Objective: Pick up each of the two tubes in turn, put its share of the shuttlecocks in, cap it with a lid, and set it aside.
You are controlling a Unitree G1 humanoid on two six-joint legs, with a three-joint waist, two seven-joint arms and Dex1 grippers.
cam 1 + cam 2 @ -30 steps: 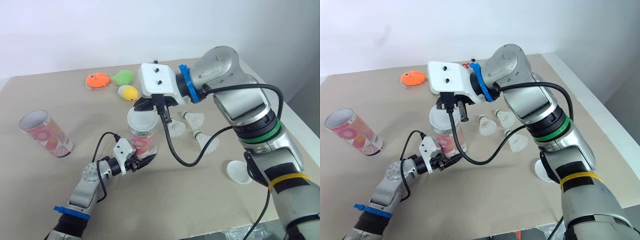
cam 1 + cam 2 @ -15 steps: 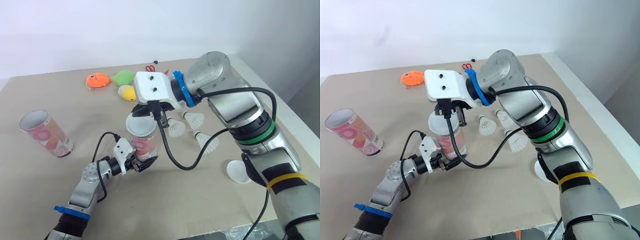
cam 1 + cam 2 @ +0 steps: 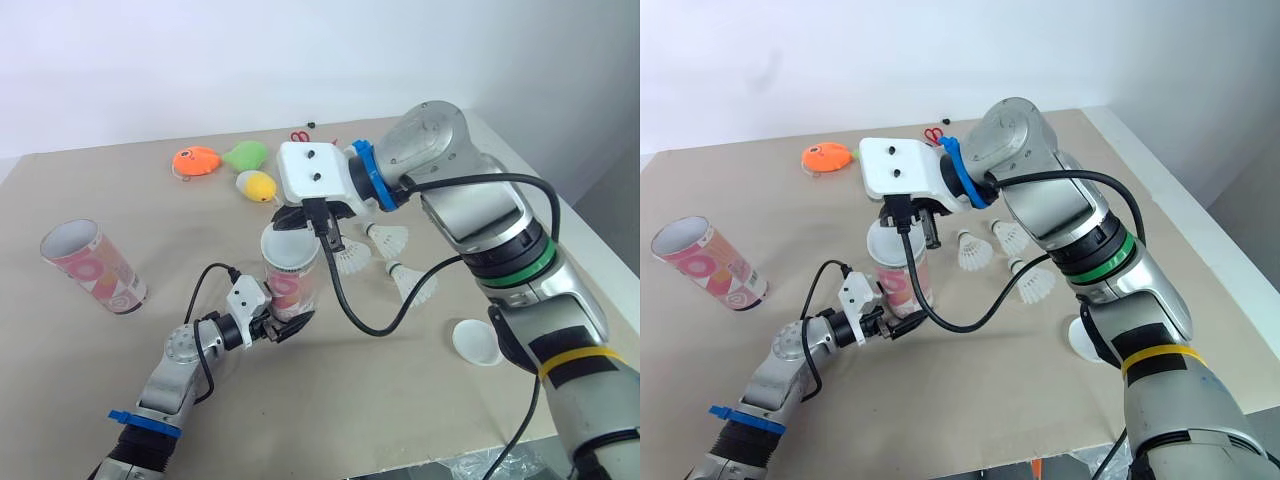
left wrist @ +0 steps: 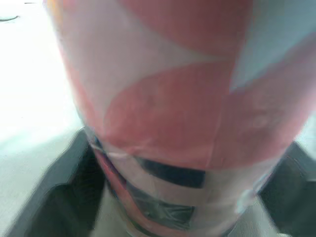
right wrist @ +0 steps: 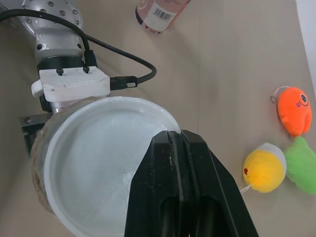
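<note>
Working over a beige tabletop (image 3: 60,210), roughly at the halfway mark

Holding one pink-patterned cardboard tube (image 3: 292,290) upright at centre, with the left gripper (image 3: 278,328) clamped on its base from seven o'clock. Cannot see what lies inside it, so cannot confirm its share of shuttlecocks is in

Leaving the second pink-patterned cardboard tube (image 3: 92,268) standing upright at nine o'clock, well apart, mouth open, uncapped, untouched

Seating a round white plastic lid (image 5: 98,163) on the held tube's mouth, with the right gripper (image 5: 174,140) above it, fingers together and tips resting on the rim. Judged as the capping step of the first tube, not yet set aside

Keeping a spare round white lid (image 3: 477,343) at four o'clock

Leaving three white feathered shuttlecocks (image 3: 352,257) loose at three o'clock, near the held tube; probably the second tube's share, to be loaded, capped and put aside
</note>
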